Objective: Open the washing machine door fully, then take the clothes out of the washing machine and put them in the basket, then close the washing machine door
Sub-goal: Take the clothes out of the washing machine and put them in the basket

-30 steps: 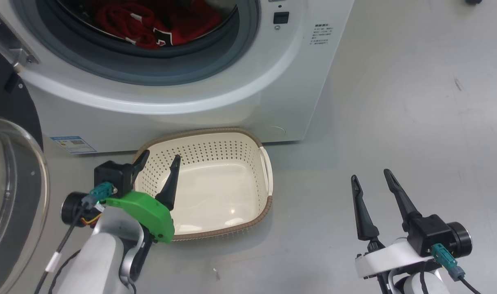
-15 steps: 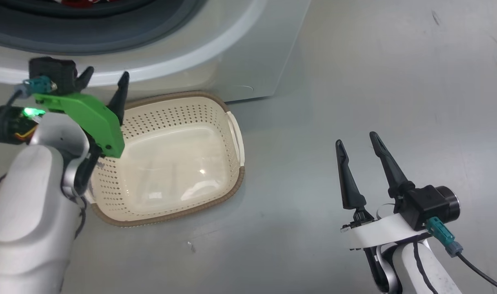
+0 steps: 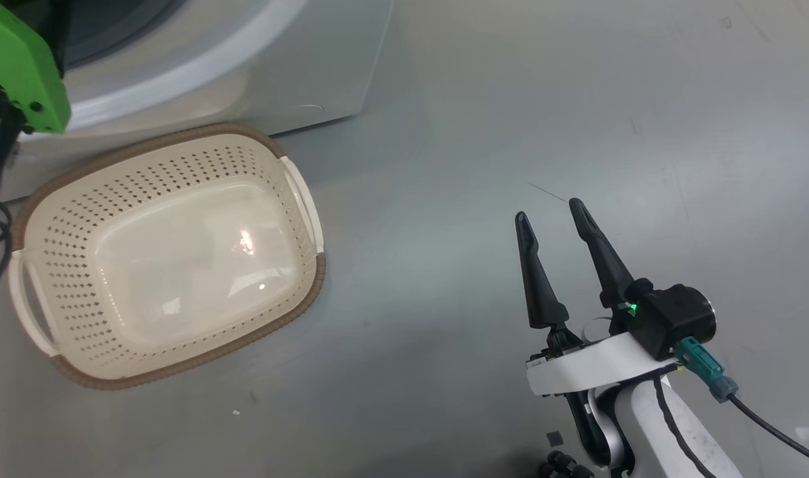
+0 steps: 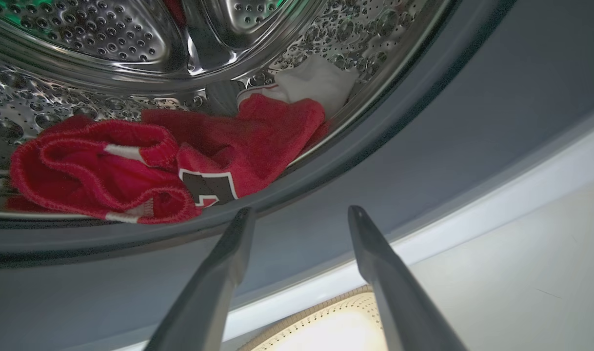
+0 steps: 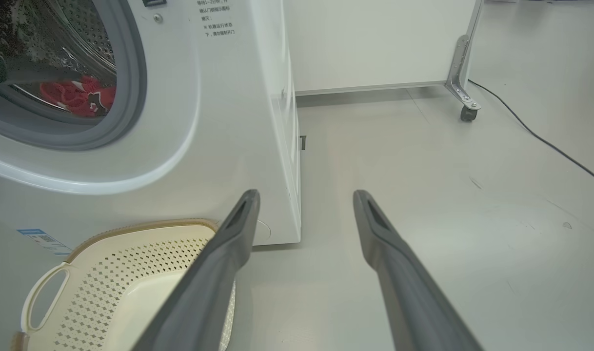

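The washing machine stands with its round opening uncovered; its door is out of view. Red clothes with white trim and a black-and-white number lie low in the steel drum, also visible as clothes from the right wrist. My left gripper is open and empty, its tips just short of the grey gasket, aimed at the clothes. The cream basket sits empty on the floor before the machine. My right gripper hovers open and empty over bare floor right of the basket.
My left arm's green cover shows at the head view's top left, above the basket. Behind the machine stand a white panel and a metal leg on a caster. A black cable runs across the grey floor.
The head camera has swung, sliding the machine and basket toward the upper left. My left gripper has moved from over the basket to the drum opening. The right arm has barely moved.
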`<state>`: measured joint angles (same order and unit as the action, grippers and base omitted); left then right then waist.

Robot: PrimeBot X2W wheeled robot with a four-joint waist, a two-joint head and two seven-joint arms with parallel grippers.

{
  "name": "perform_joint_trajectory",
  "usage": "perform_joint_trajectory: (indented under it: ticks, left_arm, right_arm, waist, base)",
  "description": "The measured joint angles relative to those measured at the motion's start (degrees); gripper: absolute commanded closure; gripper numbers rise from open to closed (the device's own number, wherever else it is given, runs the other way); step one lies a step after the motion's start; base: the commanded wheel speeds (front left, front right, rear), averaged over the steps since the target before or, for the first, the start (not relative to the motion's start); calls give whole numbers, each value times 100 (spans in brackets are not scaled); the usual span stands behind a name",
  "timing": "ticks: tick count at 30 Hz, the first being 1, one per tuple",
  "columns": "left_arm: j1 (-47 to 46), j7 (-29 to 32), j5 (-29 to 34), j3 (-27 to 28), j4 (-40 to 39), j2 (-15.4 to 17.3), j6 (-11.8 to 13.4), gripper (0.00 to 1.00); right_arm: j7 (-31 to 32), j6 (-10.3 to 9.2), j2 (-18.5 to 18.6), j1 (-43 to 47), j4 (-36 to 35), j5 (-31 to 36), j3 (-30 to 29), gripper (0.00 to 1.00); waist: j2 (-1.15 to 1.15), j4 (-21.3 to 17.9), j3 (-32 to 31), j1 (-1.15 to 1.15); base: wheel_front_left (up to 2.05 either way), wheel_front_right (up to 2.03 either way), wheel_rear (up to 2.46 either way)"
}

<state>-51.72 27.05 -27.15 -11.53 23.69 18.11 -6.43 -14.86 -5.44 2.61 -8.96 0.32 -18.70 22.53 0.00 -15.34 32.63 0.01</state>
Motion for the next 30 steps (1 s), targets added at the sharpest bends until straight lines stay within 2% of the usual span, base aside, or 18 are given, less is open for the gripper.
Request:
perform_joint_trajectory:
  ticks: [16,25,26,28,29,30]
  left_arm:
    - [-1171,514,69,225,372,764,-43,0]
    - [-1336,520,130,259,740,868,-42,0]
    - [-1349,527,142,264,760,873,-41,8]
    - [-1388,513,156,276,806,878,-34,31]
    - [-1399,514,158,288,859,882,-33,51]
    - [-1401,514,158,298,907,882,-32,56]
  right_arm:
    - [0,-121,-7,-219,-125,-377,292,0]
    - [0,-129,-12,-355,-165,-491,293,0]
    - [0,-129,-12,-358,-168,-490,283,0]
    - [0,-131,-12,-361,-166,-490,269,0]
    - [0,-134,-13,-368,-162,-490,270,0]
    - [0,-134,-15,-381,-162,-490,271,0]
  waist:
    - [0,-721,609,0]
    - [0,-940,879,0]
    - [0,-949,897,-1]
    - [0,-955,934,-1]
    - [0,-957,945,-1]
    - [0,-958,951,-1]
  base:
    - [0,0,0]
    - [0,0,0]
    - [0,0,0]
    - [0,0,0]
    - [0,0,0]
    - [0,0,0]
